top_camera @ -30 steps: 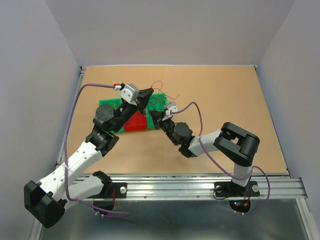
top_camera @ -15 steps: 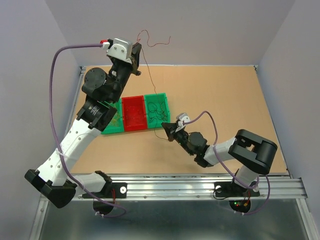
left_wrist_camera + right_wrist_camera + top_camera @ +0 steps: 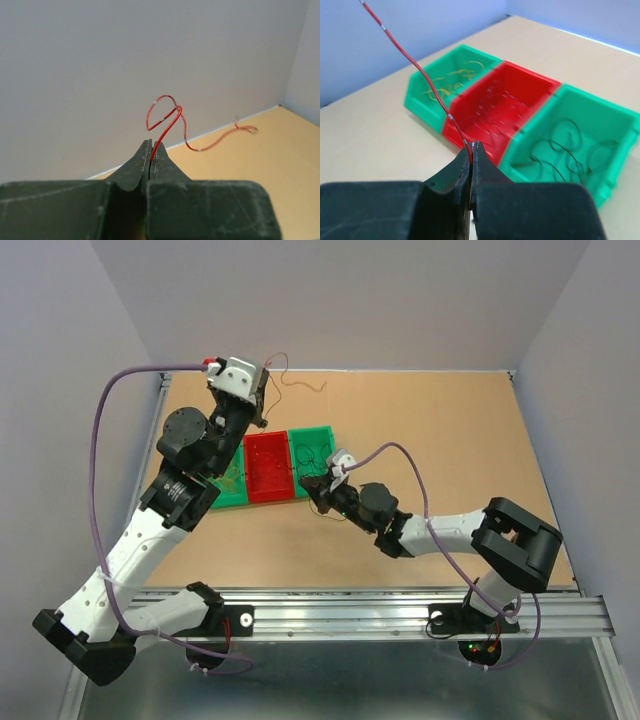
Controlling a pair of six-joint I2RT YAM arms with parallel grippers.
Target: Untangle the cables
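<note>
One thin red wire (image 3: 162, 134) is pinched in two places. My left gripper (image 3: 151, 142) is shut on it and held high over the back left of the table (image 3: 266, 380). The wire's free end (image 3: 300, 382) curls out past the jaws. My right gripper (image 3: 472, 145) is shut on the wire's other part (image 3: 449, 116), low at the near edge of the bins (image 3: 312, 483). Dark wires (image 3: 570, 145) lie in the right green bin (image 3: 535, 172). Yellow wires (image 3: 452, 82) lie in the left green bin (image 3: 420, 102).
Three small bins stand in a row left of the table's centre: green (image 3: 222, 498), red (image 3: 268, 490) and green (image 3: 325, 430). The red bin (image 3: 530, 75) holds thin red strands. Grey walls enclose the table at the back and on both sides.
The left gripper pulled the red wire up out of the bins area, rose high, then dropped back a little. The right gripper drew away toward the front, then came back to the bins.
</note>
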